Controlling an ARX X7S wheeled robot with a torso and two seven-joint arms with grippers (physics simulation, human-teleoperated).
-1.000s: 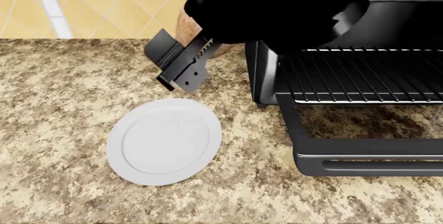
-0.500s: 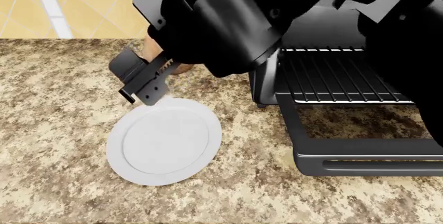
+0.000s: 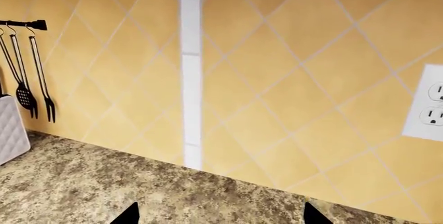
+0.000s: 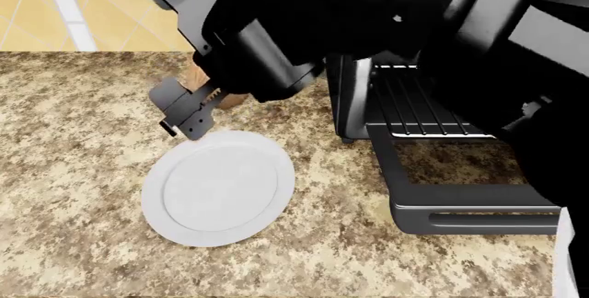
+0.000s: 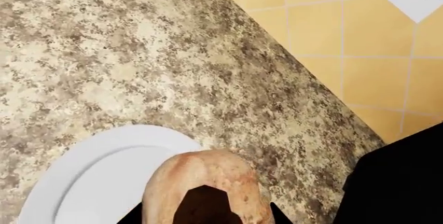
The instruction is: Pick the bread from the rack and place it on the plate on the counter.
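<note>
The bread [image 5: 207, 187] is off the rack [image 4: 418, 108] and pinched in the right gripper [image 4: 198, 105], whose fingers [image 4: 189, 115] close on the roll from either side. It hangs over the far edge of the plate [image 4: 165, 222], not yet resting on it (the right wrist view shows white rim just beneath the crust). So the picking is done, I'd say; what's left is a small shift toward the plate's centre, a lowering, and a release. The plate sits flat on the speckled tabletop [image 4: 74, 160]. The left gripper [image 3: 218, 216] only shows two dark tips, spread apart, facing the tiled wall [image 3: 291, 79] with nothing between them.
</note>
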